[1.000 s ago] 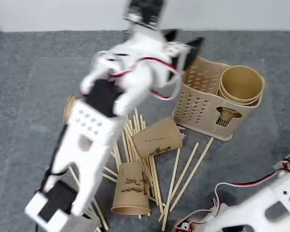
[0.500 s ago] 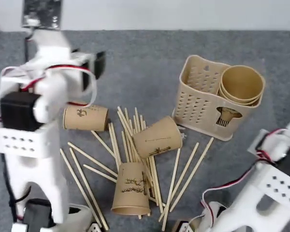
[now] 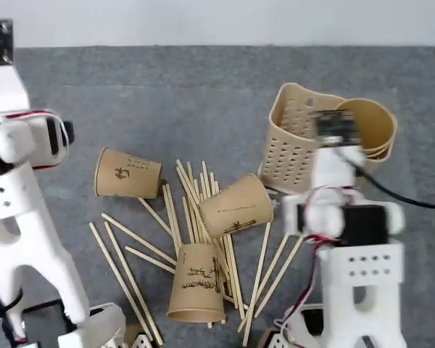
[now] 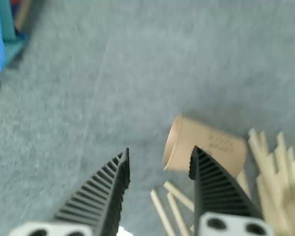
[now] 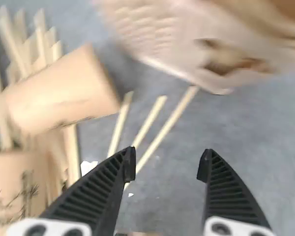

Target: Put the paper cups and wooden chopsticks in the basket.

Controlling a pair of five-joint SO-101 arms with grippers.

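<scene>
grey table (image 3: pixel 203 94) — on it a basket (image 3: pixel 293 156), paper cups (image 3: pixel 127 174) on their sides, scattered wooden chopsticks (image 3: pixel 192 196)

I am seeing soft, even light spreading over the surface (image 3: pixel 203 94), paper cups (image 3: pixel 235 206) casting only faint shadows beside them

White arms (image 3: pixel 29 239) (black cable (image 3: pixel 409 198)), ridged black claws (image 4: pixel 160 149) (image 5: pixel 168 149).

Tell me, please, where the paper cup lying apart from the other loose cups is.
In the high view the paper cup lies on its side just left of the chopsticks pile; the left wrist view shows it beyond the left gripper.
</scene>
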